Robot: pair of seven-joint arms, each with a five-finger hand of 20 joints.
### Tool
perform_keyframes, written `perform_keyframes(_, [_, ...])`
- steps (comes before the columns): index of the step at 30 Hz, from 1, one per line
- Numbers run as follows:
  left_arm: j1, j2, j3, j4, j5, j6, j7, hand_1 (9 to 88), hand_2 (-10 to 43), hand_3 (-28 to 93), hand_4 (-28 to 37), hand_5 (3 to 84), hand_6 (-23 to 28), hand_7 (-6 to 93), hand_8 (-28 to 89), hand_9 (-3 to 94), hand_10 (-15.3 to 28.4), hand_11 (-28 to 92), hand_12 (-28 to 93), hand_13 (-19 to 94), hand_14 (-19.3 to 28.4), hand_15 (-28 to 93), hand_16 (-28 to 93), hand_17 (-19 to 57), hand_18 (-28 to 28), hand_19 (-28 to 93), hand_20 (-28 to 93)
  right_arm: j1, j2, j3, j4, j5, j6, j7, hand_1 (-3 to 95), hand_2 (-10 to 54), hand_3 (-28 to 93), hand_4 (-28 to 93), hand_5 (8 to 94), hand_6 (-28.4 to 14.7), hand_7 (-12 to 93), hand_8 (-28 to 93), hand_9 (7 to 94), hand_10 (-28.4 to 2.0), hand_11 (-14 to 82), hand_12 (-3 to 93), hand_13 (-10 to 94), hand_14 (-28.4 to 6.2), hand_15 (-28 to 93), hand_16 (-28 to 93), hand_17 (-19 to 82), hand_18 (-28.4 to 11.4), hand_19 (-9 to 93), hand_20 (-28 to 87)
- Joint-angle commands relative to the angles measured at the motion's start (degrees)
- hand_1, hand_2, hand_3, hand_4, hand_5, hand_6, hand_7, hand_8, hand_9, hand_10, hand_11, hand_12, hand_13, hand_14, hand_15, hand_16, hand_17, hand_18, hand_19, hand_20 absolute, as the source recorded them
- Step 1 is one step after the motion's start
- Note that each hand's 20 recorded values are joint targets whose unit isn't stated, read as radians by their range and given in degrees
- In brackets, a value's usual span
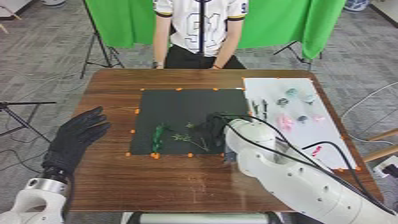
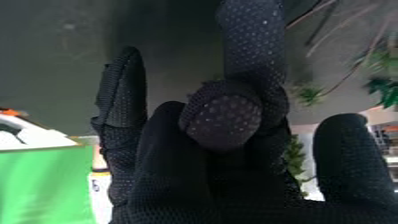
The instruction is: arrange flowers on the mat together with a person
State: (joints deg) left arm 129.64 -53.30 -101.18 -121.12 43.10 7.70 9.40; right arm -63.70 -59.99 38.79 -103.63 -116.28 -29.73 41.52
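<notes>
Looking loose and nearly straight from here, the left hand's [image 1: 78,131] fingers hold nothing, left of the black mat [image 1: 173,105]. The right hand [image 1: 214,131] is over the mat's right side; it's nearly closed, but whether it's gripping anything, I can't tell. Green sprigs [image 1: 158,138] lie on the mat, pink flowers [image 1: 286,121] on the white sheet [image 1: 266,92].

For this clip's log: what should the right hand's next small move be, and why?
Probably a small move left, low over the mat, then opening: the right hand is at the black mat's right side, close beside the leafy sprig, so any stem it holds could be laid down there. Whether it holds a stem, I can't tell.
</notes>
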Motion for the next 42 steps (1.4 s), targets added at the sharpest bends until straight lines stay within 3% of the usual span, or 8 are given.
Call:
perform_keyframes(1, [0.2,-0.36,0.18,0.41,-0.32,-0.78,-0.82,29.6,-1.6,71,-24.8,37.9,4.5,19.5,-9,33.8,11.6,26,17,29,14.7,39,-2,-5.2,20.6,50,10,-0.7,-2.8,1.0,0.7,7.7,-3.5,1.5,-0.2,33.1,59,-28,89.5,-2.1,37,-7,91.5,-11.9,56.5,34.8,87,-9.5,85,27,38,-21.8,85,25])
perform_keyframes(9, [0.2,-0.31,0.19,0.47,-0.46,-0.91,-0.89,29.1,-1.3,72,-25.1,38.0,4.6,19.5,-9,33.7,11.7,26,17,29,14.8,39,-2,-5.3,20.6,51,10,-0.4,-4.9,0.7,1.8,9.6,-4.0,1.9,-2.6,41.0,52,-28,88.6,-2.6,37,-7,89.9,-12.6,57.0,35.4,86,-9.8,86,28,36,-21.1,84,27])
perform_keyframes(20, [-0.2,-0.68,0.14,0.66,-0.24,-1.21,-1.31,28.7,-0.9,72,-25.3,37.9,4.5,19.5,-9,33.8,11.7,26,17,29,14.8,39,-2,-5.3,20.6,51,10,-0.8,-7.9,2.3,3.4,11.9,-3.7,2.7,-2.6,40.9,51,-27,88.4,-2.6,36,-7,89.7,-12.6,56.8,35.0,86,-9.7,86,27,36,-21.3,84,28])
perform_keyframes(31, [0.1,-0.55,0.04,0.56,-0.44,-0.9,-0.85,28.7,-0.6,72,-25.2,37.9,4.5,19.5,-9,33.8,11.7,26,17,29,14.9,38,-2,-5.4,20.7,51,10,-1.8,-8.1,3.2,3.2,11.4,-4.2,2.7,-2.6,40.5,53,-28,88.7,-2.6,36,-7,90.2,-12.4,56.2,34.9,86,-9.6,86,27,37,-21.5,84,28])
perform_keyframes(36, [0.9,-0.58,-0.6,0.13,-0.5,-0.29,-0.38,28.6,-0.6,72,-25.2,37.9,4.5,19.4,-9,33.8,11.8,26,17,29,14.9,39,-2,-5.4,20.7,51,10,-3.8,-5.8,8.3,0.1,11.7,-1.8,1.4,-2.6,39.8,54,-28,88.7,-2.6,36,-7,90.3,-12.4,56.1,34.9,86,-9.6,86,27,37,-21.6,84,28])
perform_keyframes(42, [1.1,-1.18,-1.56,-0.03,-0.13,-0.58,-0.41,28.6,-0.6,72,-25.1,37.9,4.5,19.4,-9,33.9,11.7,26,17,29,14.9,39,-2,-5.4,20.7,51,10,-8.4,-2.4,17.4,-5.0,16.7,3.0,-0.1,-2.6,39.5,55,-28,88.0,-2.9,35,-7,90.2,-12.5,54.7,34.5,85,-9.9,85,27,36,-21.5,84,27])
